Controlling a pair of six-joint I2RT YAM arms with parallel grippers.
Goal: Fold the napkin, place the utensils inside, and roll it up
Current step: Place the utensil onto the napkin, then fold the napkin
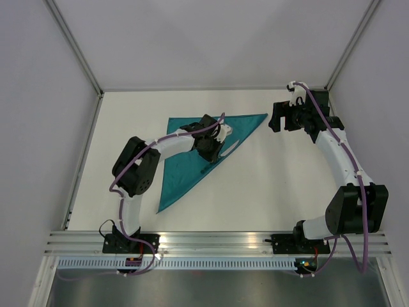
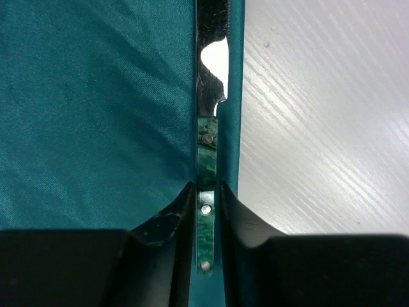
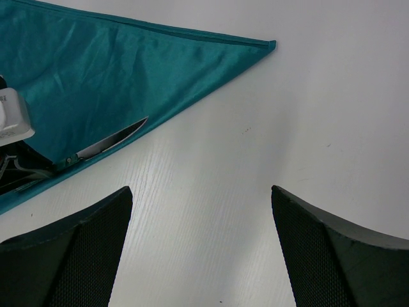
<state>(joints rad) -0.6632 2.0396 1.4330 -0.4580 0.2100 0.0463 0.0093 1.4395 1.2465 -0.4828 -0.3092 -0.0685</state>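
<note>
The teal napkin lies folded into a triangle on the white table; it also shows in the left wrist view and the right wrist view. One of the utensils, a knife with a green riveted handle and a silvery blade, rests along the napkin's long folded edge. My left gripper sits low over the handle, its jaws narrowly open with a thin gap on each side of it. My right gripper hangs wide open over bare table, to the right of the napkin's far corner.
Grey enclosure walls close in the table on the left, back and right. An aluminium rail carrying both arm bases runs along the near edge. The left arm's white wrist part shows at the edge of the right wrist view.
</note>
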